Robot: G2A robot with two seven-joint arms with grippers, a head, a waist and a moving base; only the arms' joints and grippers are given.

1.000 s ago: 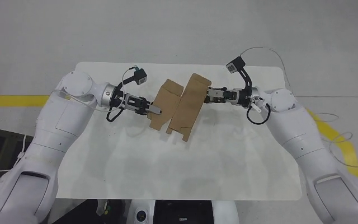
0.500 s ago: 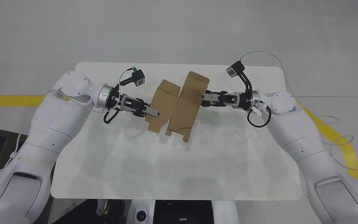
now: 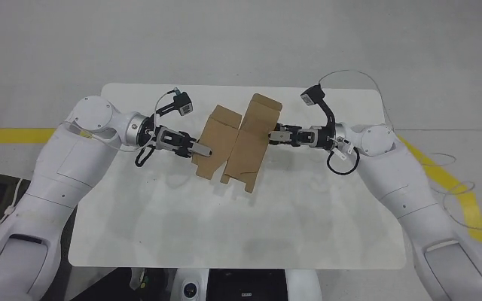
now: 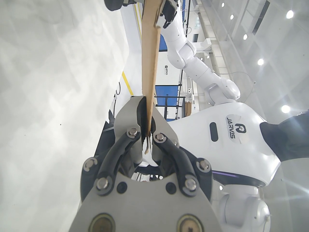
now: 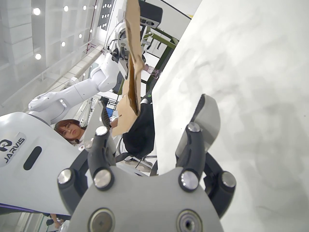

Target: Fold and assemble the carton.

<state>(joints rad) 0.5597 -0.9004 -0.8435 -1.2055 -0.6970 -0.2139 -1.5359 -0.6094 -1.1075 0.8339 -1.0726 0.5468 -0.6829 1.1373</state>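
The carton (image 3: 248,143) is still over the middle of the table (image 3: 339,226) — left end effector (image 4: 146,112) pinching its rim, right end effector (image 5: 154,108) spread alongside — so folding looks barely begun.

A white table (image 3: 226,226) stands on a grey floor (image 3: 226,45), a yellow line (image 3: 30,135) lies on the floor at both sides of the table, and high above the table many round lights (image 4: 289,14) shine from a white ceiling (image 4: 268,37), with blue boards (image 4: 169,90) far beyond the table.
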